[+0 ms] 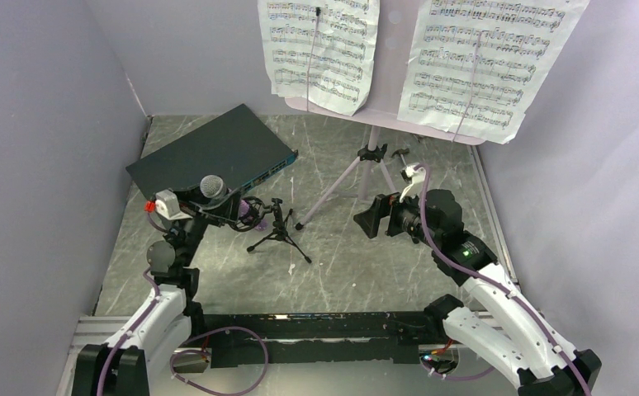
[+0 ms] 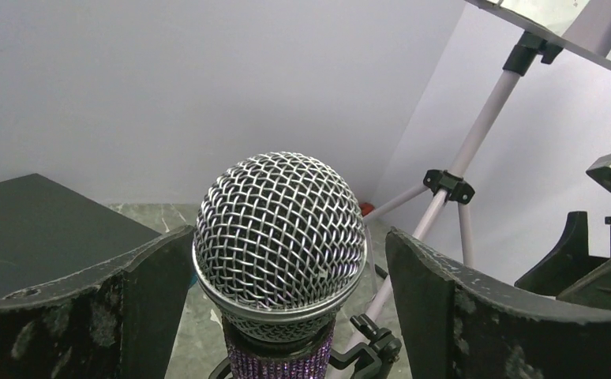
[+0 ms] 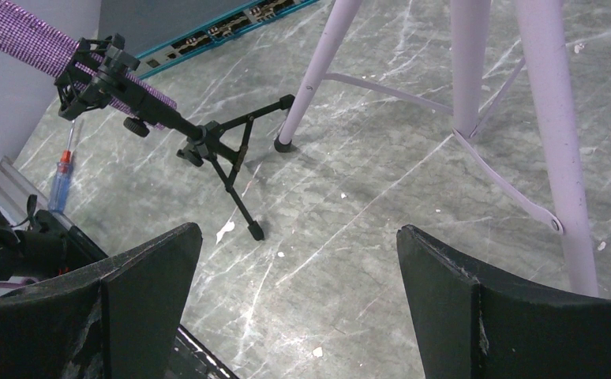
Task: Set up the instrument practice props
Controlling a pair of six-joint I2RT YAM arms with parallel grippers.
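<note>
- Left end effector [image 2: 286, 260]: fingers [image 2: 140, 292] spread wide, clamped on nothing. The microphone [image 2: 279, 233] sits between them, mesh head up toward the wrist camera. There is a clear gap on the right side; the left finger looks very close to the head, and I cannot tell if it touches.
- From above, the left end effector [image 1: 220, 200] sits at the left of the table [image 1: 366, 272], just in front of the dark flat box [image 1: 209, 153], with the microphone [image 1: 212, 187] head in its jaws' span.
- The right wrist view shows the microphone's purple glitter handle [image 3: 18, 35] running aslant through the clip of the small black mic stand [image 3: 215, 150], whose legs are planted on the table.
- The mic stand [image 1: 279, 229] is just right of the left end effector and near a foot of the music stand [image 1: 357, 169].
- Music stand: upright at the back centre, with two sheet-music pages [image 1: 320, 49] side by side on its desk.
- Right end effector [image 1: 376, 219]: jaws fully apart and empty, held well above the table beside the music stand's legs [image 3: 468, 71], well apart from the microphone.
- A screwdriver [image 3: 61, 178] lies on the table by the left arm.
</note>
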